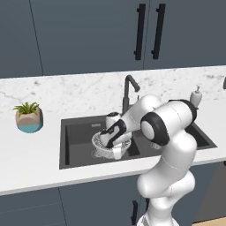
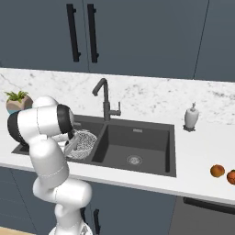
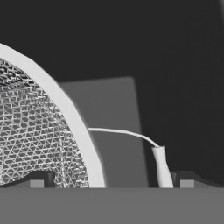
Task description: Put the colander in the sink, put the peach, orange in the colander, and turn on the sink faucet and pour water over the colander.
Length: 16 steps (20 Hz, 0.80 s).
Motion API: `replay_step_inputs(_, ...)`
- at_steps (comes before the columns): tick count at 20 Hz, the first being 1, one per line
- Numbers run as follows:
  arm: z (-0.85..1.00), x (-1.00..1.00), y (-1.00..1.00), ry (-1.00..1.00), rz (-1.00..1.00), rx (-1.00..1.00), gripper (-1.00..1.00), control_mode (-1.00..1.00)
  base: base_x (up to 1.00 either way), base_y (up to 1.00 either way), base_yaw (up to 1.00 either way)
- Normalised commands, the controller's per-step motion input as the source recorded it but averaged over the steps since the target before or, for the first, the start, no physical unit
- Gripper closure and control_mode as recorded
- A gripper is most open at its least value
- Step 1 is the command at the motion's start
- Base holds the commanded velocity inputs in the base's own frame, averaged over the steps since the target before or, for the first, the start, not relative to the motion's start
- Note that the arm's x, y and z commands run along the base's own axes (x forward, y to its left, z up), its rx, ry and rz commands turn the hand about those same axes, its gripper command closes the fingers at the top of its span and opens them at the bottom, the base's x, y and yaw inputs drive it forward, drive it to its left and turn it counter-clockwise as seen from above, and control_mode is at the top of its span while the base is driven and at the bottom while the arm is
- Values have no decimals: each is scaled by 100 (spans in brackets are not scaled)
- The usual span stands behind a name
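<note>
The white mesh colander (image 1: pixel 99 144) (image 2: pixel 85 142) sits in the left basin of the dark sink (image 1: pixel 77 131) (image 2: pixel 137 140). My gripper (image 1: pixel 115 150) reaches down to its near rim. In the hand view the gripper (image 3: pixel 113 181) is open, with the colander (image 3: pixel 30 131) rim and its thin wire handle between the two tips and nothing clamped. The black faucet (image 1: pixel 128 90) (image 2: pixel 104 98) stands behind the sink, with no stream from it. On the counter at the far right lie the orange (image 2: pixel 217 170) and the redder peach (image 2: pixel 232 176), far from the gripper.
A white soap dispenser (image 1: pixel 196 96) (image 2: pixel 191 117) stands right of the sink. At the left is a potted plant (image 1: pixel 29 117) (image 2: pixel 18 101) on the counter. Dark cabinets hang above. My arm arches over the sink's middle divider.
</note>
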Motion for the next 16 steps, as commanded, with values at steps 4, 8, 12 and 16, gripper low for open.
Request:
replay_step_inputs(4, -36, 5, -1, 0, -7, 0, 100, -100, 0, 0, 0)
replay_step_inputs(8, -21, 5, -1, 0, -3, 0, 100, -100, 0, 0, 0)
replay_step_inputs(12, -13, 3, -3, 0, -1, 0, 100, -100, 0, 0, 0)
replay_step_inputs(16, -10, 0, 0, 0, 0, 0, 100, -100, 0, 0, 0)
